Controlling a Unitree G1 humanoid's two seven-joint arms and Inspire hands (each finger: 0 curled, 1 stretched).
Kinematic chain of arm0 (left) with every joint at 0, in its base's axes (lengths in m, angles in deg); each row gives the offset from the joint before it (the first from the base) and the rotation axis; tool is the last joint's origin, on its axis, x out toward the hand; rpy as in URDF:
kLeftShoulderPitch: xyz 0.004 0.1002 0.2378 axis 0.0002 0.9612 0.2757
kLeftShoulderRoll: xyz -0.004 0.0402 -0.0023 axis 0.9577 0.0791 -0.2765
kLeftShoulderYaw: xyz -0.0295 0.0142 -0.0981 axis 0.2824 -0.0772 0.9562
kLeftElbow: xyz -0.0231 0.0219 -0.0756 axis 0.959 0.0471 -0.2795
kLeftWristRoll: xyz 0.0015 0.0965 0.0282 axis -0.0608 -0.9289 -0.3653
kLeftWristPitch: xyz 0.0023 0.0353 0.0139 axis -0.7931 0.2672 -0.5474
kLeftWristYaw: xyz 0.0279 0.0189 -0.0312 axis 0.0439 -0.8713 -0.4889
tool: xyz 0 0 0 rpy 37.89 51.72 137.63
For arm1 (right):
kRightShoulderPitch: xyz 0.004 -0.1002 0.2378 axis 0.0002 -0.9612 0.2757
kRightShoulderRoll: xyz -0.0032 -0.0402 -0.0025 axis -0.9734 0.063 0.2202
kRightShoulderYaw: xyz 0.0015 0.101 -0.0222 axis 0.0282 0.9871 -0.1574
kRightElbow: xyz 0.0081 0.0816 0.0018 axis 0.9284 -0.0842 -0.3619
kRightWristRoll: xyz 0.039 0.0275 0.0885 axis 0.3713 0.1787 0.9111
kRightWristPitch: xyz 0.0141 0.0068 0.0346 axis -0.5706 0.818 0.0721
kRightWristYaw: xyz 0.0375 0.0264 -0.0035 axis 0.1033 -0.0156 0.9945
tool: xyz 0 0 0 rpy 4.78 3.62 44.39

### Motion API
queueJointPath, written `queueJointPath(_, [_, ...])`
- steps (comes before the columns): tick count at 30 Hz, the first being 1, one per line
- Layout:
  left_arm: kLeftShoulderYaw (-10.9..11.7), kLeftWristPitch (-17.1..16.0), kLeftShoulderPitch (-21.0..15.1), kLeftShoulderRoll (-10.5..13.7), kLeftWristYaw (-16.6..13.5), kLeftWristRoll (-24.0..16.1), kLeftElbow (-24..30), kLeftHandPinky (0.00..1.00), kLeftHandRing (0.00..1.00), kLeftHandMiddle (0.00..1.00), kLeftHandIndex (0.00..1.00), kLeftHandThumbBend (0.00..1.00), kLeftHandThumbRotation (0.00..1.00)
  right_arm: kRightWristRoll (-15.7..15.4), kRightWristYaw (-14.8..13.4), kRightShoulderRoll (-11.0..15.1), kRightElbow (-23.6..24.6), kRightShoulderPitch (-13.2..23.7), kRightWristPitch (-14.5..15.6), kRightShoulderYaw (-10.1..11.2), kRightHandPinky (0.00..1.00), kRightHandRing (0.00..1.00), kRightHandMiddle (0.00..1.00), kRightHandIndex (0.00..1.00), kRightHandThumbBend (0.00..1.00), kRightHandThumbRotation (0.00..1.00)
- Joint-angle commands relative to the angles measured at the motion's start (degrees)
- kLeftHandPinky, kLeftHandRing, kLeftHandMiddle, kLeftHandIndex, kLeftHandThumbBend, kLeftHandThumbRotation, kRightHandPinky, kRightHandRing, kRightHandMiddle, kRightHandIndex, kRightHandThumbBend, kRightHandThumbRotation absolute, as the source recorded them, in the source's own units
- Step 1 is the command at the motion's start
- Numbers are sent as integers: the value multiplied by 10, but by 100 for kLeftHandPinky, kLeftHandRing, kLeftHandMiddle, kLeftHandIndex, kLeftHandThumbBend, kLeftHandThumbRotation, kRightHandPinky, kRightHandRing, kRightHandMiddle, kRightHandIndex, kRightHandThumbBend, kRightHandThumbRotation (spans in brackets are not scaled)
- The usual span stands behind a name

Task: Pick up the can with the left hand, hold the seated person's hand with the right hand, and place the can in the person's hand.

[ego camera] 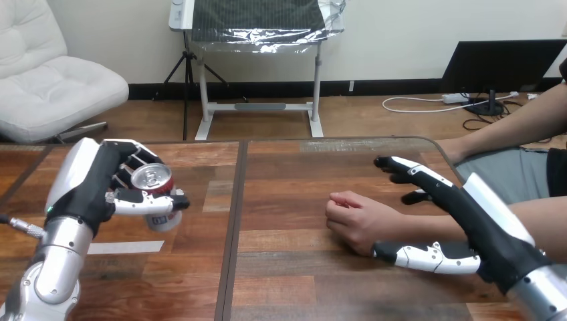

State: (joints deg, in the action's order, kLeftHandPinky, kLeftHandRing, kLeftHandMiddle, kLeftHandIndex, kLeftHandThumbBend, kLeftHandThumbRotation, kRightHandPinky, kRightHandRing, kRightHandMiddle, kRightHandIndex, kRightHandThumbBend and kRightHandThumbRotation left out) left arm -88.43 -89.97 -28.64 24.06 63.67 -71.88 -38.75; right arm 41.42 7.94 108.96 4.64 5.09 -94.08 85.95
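A red and white can (152,178) with a silver top is at the left of the wooden table (294,180), tilted a little toward me. My left hand (90,187) is shut on it, fingers behind and thumb across its front. The person's hand (354,217) rests as a loose fist on the table's middle, its forearm running off to the right. My right hand (485,227) hovers above that forearm: straight fingers (411,170) are toward the far side and the thumb (428,257) toward the near side. I see no finger curled round the wrist.
A strip of white tape (124,247) lies on the table near my left arm. A dark seam (235,227) runs front to back between the two table boards. The person's other arm (515,124) reaches in at the upper right.
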Motion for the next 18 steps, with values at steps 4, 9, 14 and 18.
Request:
queueJointPath(4, [49, 7, -44, 31, 26, 22, 176, 29, 34, 39, 42, 74, 0, -30, -9, 64, -65, 128, -29, 20, 75, 89, 92, 90, 94, 50])
queueJointPath(9, [54, 17, -40, 28, 34, 21, 195, 29, 34, 39, 42, 75, 0, -47, -14, 79, -91, 145, -37, 15, 76, 89, 91, 90, 95, 46])
queueJointPath(14, [58, 27, -37, 24, 41, 21, 208, 29, 34, 39, 42, 76, 0, -68, -20, 89, -105, 153, -26, 10, 77, 89, 91, 90, 97, 43])
queueJointPath(18, [61, 39, -35, 21, 46, 20, 219, 29, 34, 39, 42, 76, 0, -74, -20, 96, -121, 163, -31, 7, 78, 90, 91, 90, 97, 41])
